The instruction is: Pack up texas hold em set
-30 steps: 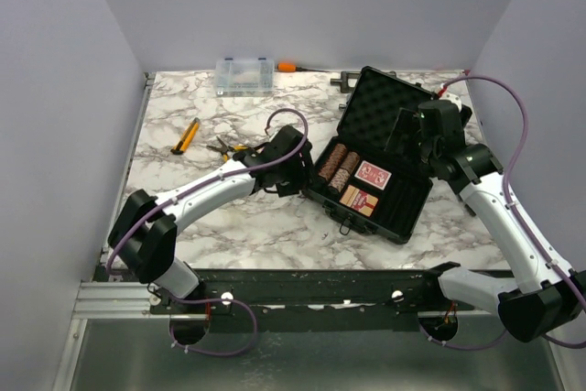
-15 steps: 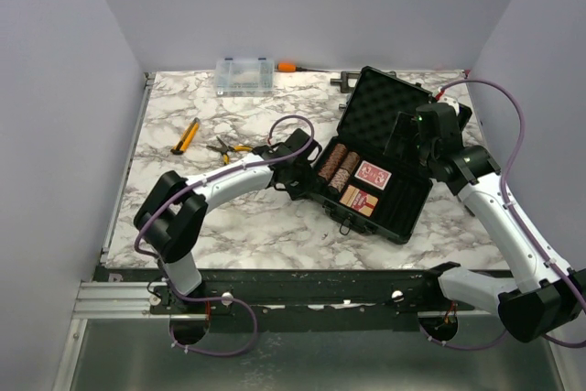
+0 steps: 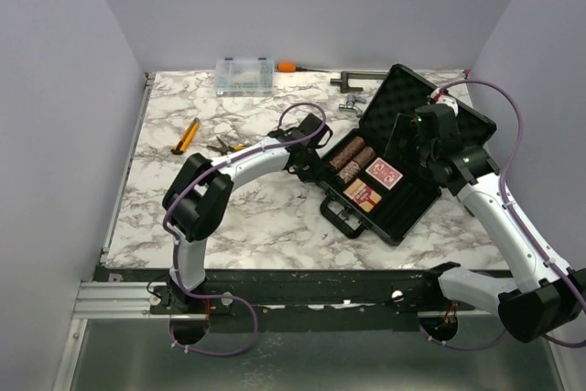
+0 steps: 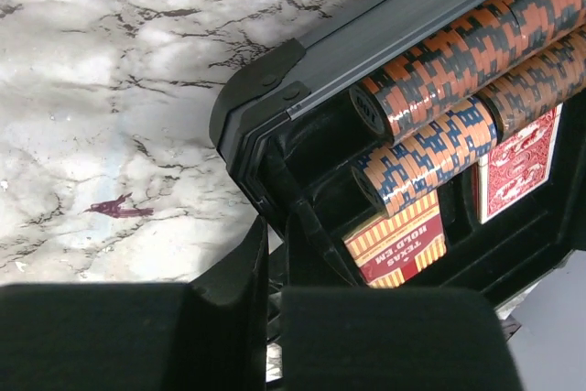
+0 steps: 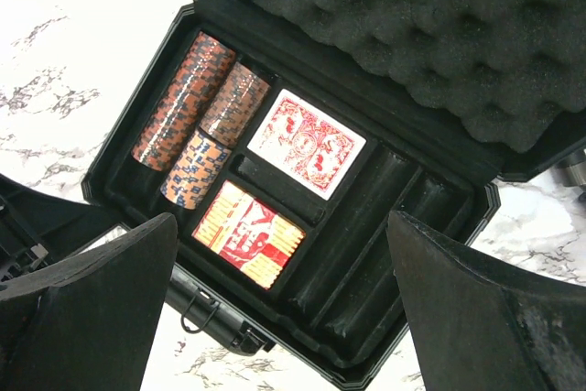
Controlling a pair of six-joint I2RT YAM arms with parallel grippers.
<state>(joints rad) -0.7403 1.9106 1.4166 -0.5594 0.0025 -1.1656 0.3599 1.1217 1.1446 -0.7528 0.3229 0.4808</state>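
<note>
Notably, the open case (image 3: 396, 211) lies right of centre, long axis ten-to-four o'clock, with the left gripper (image 4: 273, 254) pressed together at its ten o'clock corner and the right gripper (image 3: 407, 144), spread wide, nearer the one o'clock lid (image 3: 417, 103).

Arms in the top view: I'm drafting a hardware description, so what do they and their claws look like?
The left arm and right arm have white tubular links joined by bulky black joint housings, and a thin purple cable loops along each. The left claw and right claw have broad, flat, matt-black fingers.
</note>
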